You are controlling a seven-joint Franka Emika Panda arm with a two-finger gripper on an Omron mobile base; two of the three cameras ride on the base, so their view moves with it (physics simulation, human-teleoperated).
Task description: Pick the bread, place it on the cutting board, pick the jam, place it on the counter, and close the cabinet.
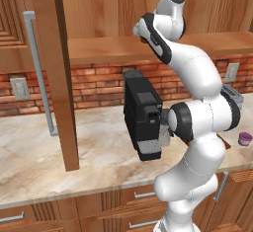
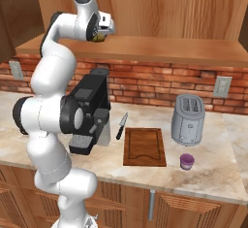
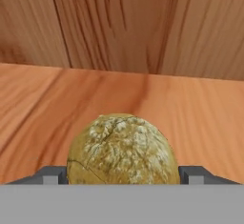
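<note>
The bread (image 3: 121, 154), a round yellowish-brown crusty bun, sits between my fingertips (image 3: 190, 174) on the wooden shelf of the cabinet (image 2: 169, 47). My gripper (image 2: 100, 34) is raised into the open cabinet and shut on the bread (image 2: 99, 38), one finger against each side. The cabinet door (image 1: 62, 78) stands open, edge-on, with its silver bar handle (image 1: 39, 73). The dark cutting board (image 2: 144, 146) lies bare on the counter (image 2: 218, 171). The purple jam jar (image 2: 186, 161) stands on the counter right of the board, also at the right edge (image 1: 245, 138).
A black coffee machine (image 2: 89, 110) stands on the counter right below my arm. A knife (image 2: 121, 125) lies left of the board and a silver toaster (image 2: 189, 119) stands behind the jam. A brick wall backs the counter; drawers run beneath it.
</note>
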